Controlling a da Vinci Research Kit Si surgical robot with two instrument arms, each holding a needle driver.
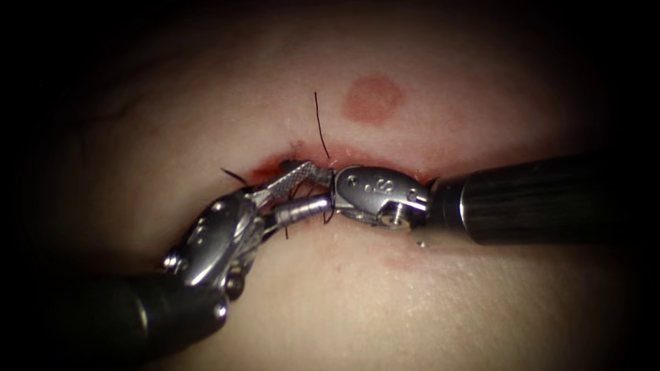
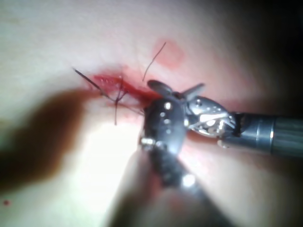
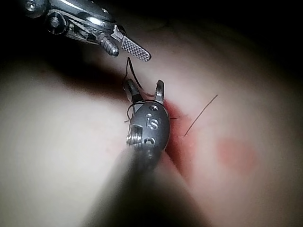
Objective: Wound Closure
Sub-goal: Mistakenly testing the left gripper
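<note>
My left end effector (image 1: 302, 187): jaws apart, over the cut (image 1: 275, 165). My right end effector (image 3: 144, 91): jaws apart, tip-to-tip with the left.

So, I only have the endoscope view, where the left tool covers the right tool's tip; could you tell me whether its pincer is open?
Observer: Yes, the right wrist view shows the right pincer open, with thread looping past one jaw, unclamped.
Operator: Thank you; does the left pincer hold anything?
Observer: No, that view shows the left pincer open and bare.
Operator: Is anything hidden behind it?
Observer: The left wrist view shows a stitch across the cut.
</note>
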